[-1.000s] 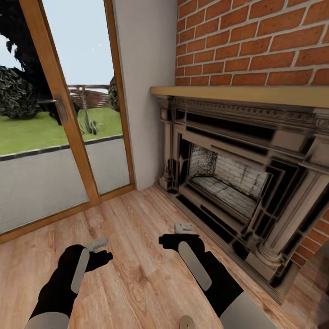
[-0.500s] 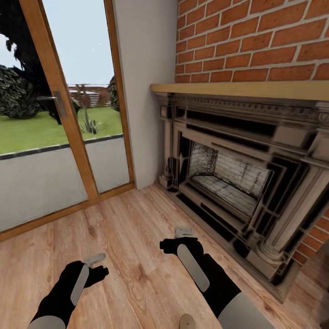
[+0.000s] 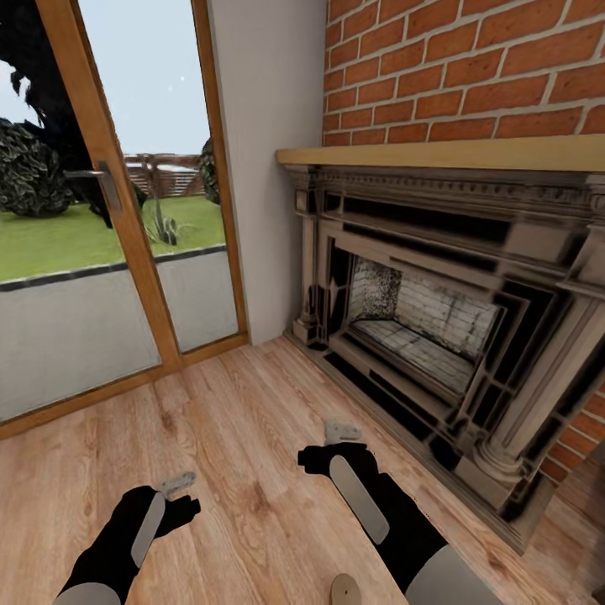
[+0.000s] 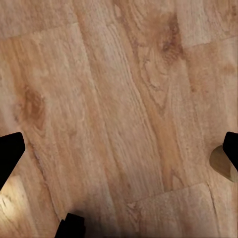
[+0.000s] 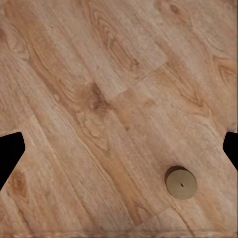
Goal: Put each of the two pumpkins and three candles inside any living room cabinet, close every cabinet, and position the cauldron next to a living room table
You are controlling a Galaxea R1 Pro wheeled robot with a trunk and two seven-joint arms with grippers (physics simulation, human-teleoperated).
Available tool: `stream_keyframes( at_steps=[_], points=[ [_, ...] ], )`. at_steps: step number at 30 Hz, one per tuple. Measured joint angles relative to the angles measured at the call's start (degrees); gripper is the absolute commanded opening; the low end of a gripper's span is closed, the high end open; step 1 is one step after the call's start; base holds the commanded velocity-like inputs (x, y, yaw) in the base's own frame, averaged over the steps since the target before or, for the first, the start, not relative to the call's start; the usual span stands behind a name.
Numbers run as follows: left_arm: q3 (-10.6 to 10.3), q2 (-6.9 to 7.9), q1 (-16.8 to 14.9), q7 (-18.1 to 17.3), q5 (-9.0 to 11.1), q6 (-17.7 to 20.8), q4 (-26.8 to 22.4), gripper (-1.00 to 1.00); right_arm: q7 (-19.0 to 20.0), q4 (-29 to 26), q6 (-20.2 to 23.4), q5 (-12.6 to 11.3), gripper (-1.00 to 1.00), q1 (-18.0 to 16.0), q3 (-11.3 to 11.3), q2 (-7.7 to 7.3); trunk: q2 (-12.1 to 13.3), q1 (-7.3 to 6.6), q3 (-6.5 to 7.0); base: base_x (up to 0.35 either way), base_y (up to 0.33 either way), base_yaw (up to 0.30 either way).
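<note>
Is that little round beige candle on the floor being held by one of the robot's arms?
No. In the right wrist view the candle stands alone on the wooden floor, with nothing touching it.

Candle (image 3: pixel 344 591) on floor (image 3: pixel 244 437) before fireplace (image 3: pixel 437 336); glass door (image 3: pixel 101 210) left.

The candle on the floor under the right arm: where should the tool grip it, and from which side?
Grip the candle across its round side wall, coming straight down from above. It stands upright on the wood floor, flat top facing up, nothing beside it, so any finger angle should fit. The right tool looks open and hangs over bare floor, so shift it over the candle first.
</note>
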Motion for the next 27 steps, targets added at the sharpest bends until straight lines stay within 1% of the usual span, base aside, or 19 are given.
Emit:
stream_keyframes(
  at_steps=[1,5,7,8,9,10,12,15,17,22,24,26,27],
  points=[
    [0.0,0.01,0.0,0.0,0.0,-0.1,0.1,1.00,0.0,0.0,0.0,0.0,1.00,0.8,0.0,-0.03,-0.4,0.22,-0.18,0.000,0.000,0.000],
    [-0.1,0.04,0.0,-0.1,0.0,-0.4,0.4,1.00,-0.1,0.1,-0.1,0.2,1.00,6.7,0.2,-0.02,-2.0,1.10,-0.90,0.000,0.000,0.000],
    [-0.1,0.04,0.0,-0.1,0.0,-0.5,1.1,1.00,-0.1,0.4,-0.6,0.3,1.00,8.3,0.3,-0.04,-2.8,1.54,-1.26,0.000,0.000,0.000],
    [-0.1,0.04,0.0,-0.1,0.0,-0.5,1.6,1.00,-0.1,1.1,-1.9,0.3,1.00,8.8,0.3,-0.06,-3.2,1.76,-1.44,0.000,0.000,0.000],
    [0.0,0.05,0.0,-0.1,0.0,-0.5,2.0,1.00,0.0,3.1,-4.7,0.3,1.00,9.3,0.4,-0.07,-3.6,1.98,-1.62,0.000,0.000,0.000],
    [0.0,0.05,0.0,-0.1,0.0,-0.6,2.1,1.00,0.1,4.4,-6.4,0.3,1.00,9.6,0.4,-0.07,-4.0,2.20,-1.79,0.000,0.000,0.000],
    [0.0,0.05,0.0,-0.1,0.0,-0.6,2.5,1.00,0.3,10.0,-12.2,0.2,1.00,10.2,0.6,0.03,-4.8,2.64,-2.16,0.000,0.000,0.000],
    [0.0,-0.01,0.0,-0.1,-0.1,-0.6,2.6,1.00,0.5,14.5,-16.2,0.3,1.00,10.5,0.5,0.03,-6.0,3.29,-2.69,0.000,0.000,0.000],
    [0.0,-0.04,0.0,-0.1,-0.1,-0.6,2.7,1.00,0.6,15.9,-17.6,0.3,1.00,10.6,0.4,-0.07,-6.8,3.73,-3.05,0.000,0.000,0.000],
    [-0.3,-0.41,0.0,-0.1,0.0,-0.6,2.7,1.00,0.7,17.1,-21.2,0.3,1.00,10.7,0.5,-0.08,-8.8,4.83,-3.95,0.000,0.000,0.000],
    [-1.1,-0.49,0.0,0.0,-0.1,-0.7,2.8,1.00,0.7,17.3,-21.6,0.3,1.00,10.7,0.5,-0.12,-9.6,5.27,-4.30,0.000,0.000,0.000],
    [-2.9,-0.50,0.0,0.0,0.0,-0.9,2.8,1.00,0.7,17.5,-21.9,0.2,1.00,10.7,0.4,-0.18,-10.4,5.71,-4.66,0.000,0.000,0.000],
    [-3.3,-0.47,0.0,0.0,0.0,-0.9,2.8,1.00,0.7,17.6,-21.9,0.2,1.00,10.7,0.4,-0.19,-10.8,5.93,-4.84,0.000,0.000,0.000]
  ],
)
